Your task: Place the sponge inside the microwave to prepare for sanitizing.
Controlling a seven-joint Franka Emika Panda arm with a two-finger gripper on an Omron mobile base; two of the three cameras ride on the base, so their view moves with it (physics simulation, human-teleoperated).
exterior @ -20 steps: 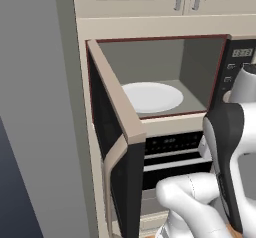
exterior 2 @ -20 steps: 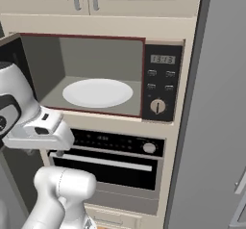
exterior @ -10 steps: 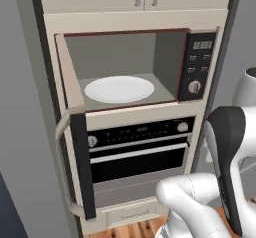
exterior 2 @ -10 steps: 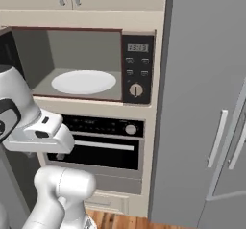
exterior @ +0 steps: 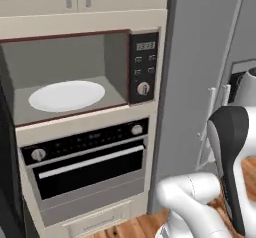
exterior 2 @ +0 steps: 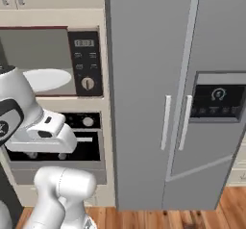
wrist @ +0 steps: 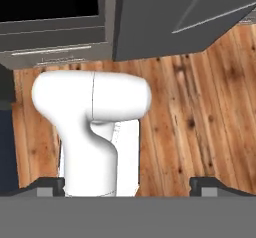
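Swinging right with the base, both base cameras now take in a grey refrigerator (exterior 2: 158,103) that barely showed half a second ago, while the microwave (exterior: 75,82) has slid toward the left of each picture.

From the left: the microwave cavity stands open, its white turntable (exterior: 66,95) bare, its dark control panel (exterior: 144,67) with a silver knob (exterior: 143,88) at the cavity's right edge. Below it sits a black-fronted oven (exterior: 85,167) with a silver handle bar. To the right rise the refrigerator's tall doors, a dispenser panel (exterior 2: 216,98) set in the right-hand one.

In the left base view the arm stands folded at lower right, a dark-jointed link upright above a white elbow. In the right base view its white wrist block hangs level in front of the oven.

The hand camera looks down at the wooden floor (wrist: 200,117), and the end effector (wrist: 127,184) has its fingertips (wrist: 50,184) spread wide, holding nothing.
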